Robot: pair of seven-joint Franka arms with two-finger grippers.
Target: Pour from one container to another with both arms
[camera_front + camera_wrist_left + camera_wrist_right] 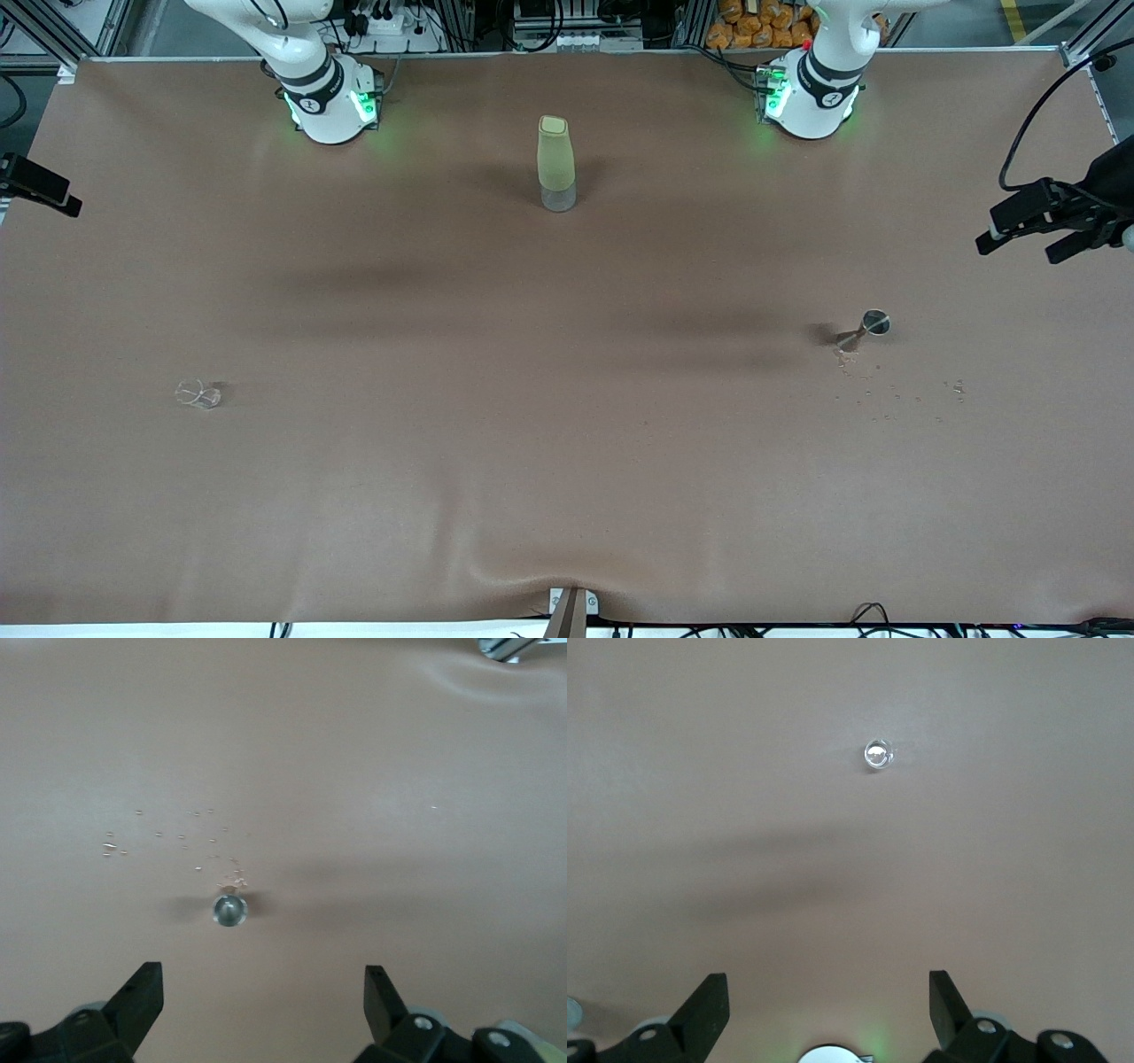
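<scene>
Both hands gape wide, empty: left hand (263,1005) above the metal cup (229,910), right hand (828,1005) above the glass (877,754).

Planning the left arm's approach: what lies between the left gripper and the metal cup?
Only bare brown table. In the left wrist view nothing sits between the open left gripper and the metal cup.

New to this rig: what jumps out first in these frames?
The tall yellow-green bottle stands upright mid-table, near the robots' bases. A small metal jigger stands toward the left arm's end with droplets scattered on the brown cloth beside it, and a small clear glass sits toward the right arm's end. The left gripper hangs open above the jigger, the right gripper open above the glass; neither holds anything.
</scene>
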